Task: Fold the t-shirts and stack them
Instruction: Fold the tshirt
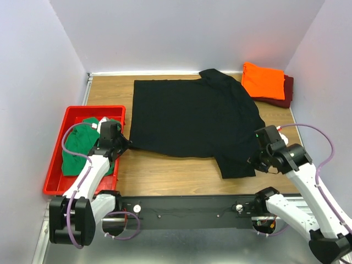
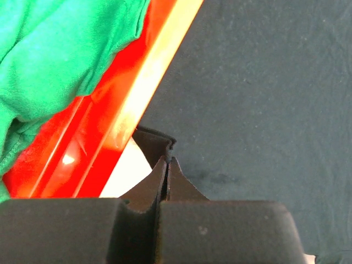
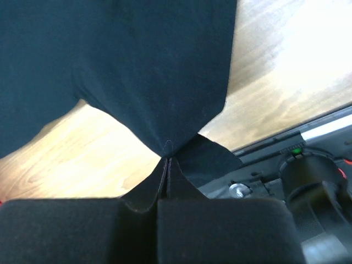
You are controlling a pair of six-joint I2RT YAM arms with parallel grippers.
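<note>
The black t-shirt (image 1: 192, 118) lies spread across the middle of the table. My left gripper (image 1: 124, 144) is shut on its near left corner, next to the red tray; the pinched cloth shows at the fingertips (image 2: 166, 160). My right gripper (image 1: 257, 159) is shut on its near right corner, with cloth hanging from the fingertips (image 3: 168, 159) above the wood. The folded orange t-shirt (image 1: 263, 80) lies on the maroon t-shirt (image 1: 284, 93) at the far right. The green t-shirt (image 1: 77, 147) lies crumpled in the tray and shows in the left wrist view (image 2: 60, 49).
The red plastic tray (image 1: 58, 159) stands at the left edge of the table; its rim (image 2: 148, 82) is right beside my left gripper. White walls close in the left, back and right. The black base rail (image 1: 187, 212) runs along the near edge.
</note>
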